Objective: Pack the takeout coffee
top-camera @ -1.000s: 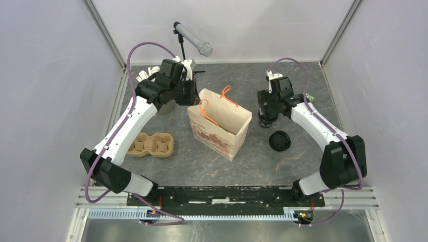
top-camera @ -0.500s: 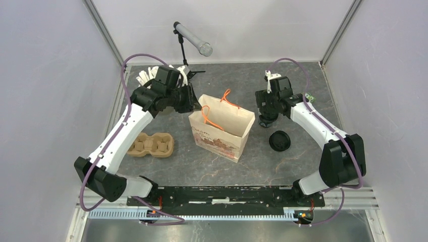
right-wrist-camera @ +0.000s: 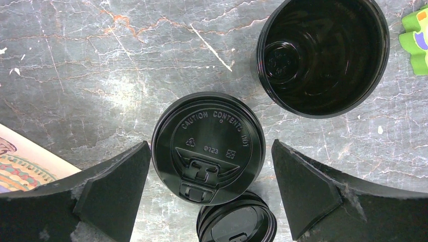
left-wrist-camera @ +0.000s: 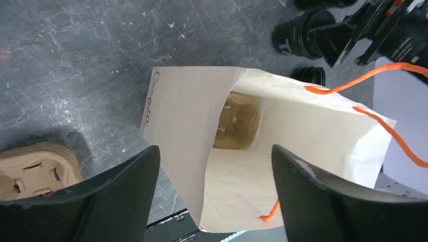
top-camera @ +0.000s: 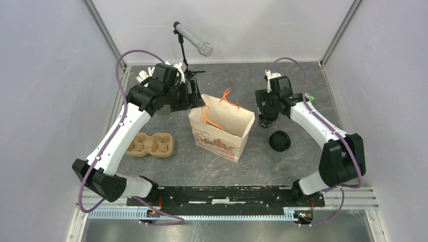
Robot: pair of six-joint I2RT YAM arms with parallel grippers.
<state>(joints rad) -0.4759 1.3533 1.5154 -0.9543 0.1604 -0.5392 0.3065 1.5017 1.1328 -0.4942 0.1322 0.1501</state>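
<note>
The takeout coffee (right-wrist-camera: 208, 146), a small black cup with its lid on, stands on the table right of the paper bag (top-camera: 222, 126). My right gripper (right-wrist-camera: 210, 142) hangs over it, open, one finger on each side and neither touching. My left gripper (left-wrist-camera: 214, 148) is open above the bag's left rim, the bag's side wall (left-wrist-camera: 186, 136) between its fingers and apart from both. Down inside the bag lies a cardboard cup carrier (left-wrist-camera: 237, 121). In the top view the left gripper (top-camera: 194, 96) is at the bag's back left corner and the right gripper (top-camera: 266, 112) just beyond its right side.
An empty black cup (right-wrist-camera: 323, 55) and a loose black lid (right-wrist-camera: 237, 222) lie close to the coffee. A second cardboard carrier (top-camera: 151, 144) sits left of the bag. A microphone (top-camera: 192, 38) on a stand is at the back, a green object (right-wrist-camera: 416, 40) at the far right.
My left gripper opened and let the bag's rim go; the bag now stands a little more upright. The right gripper has stayed open over the coffee.
</note>
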